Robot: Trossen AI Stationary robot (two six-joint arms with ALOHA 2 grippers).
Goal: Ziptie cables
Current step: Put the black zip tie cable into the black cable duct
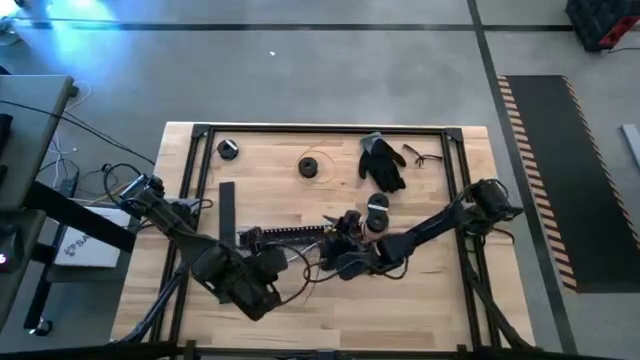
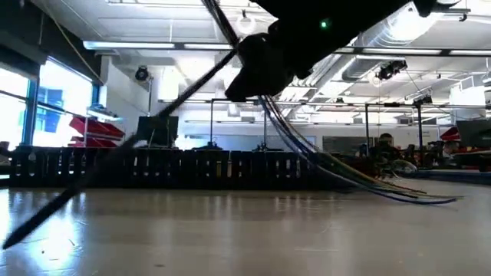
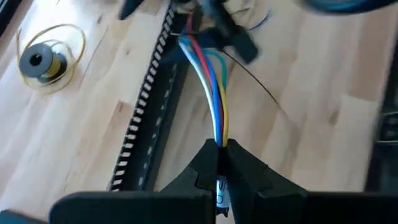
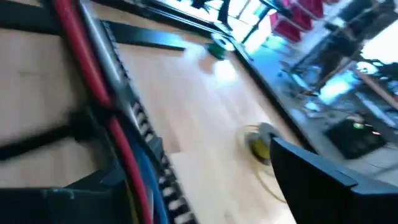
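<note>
Cables [image 3: 214,93] run slack from the left tool [image 3: 219,152], which we see pinched closed on their near end, across the bench [image 1: 420,300] to the right tool [image 1: 345,262] at mid-bench; we cannot tell whether the right tool is open or closed; slotted black duct [image 3: 149,118] lies just beside the cables; wire spool [image 3: 38,60] sits apart.
</note>
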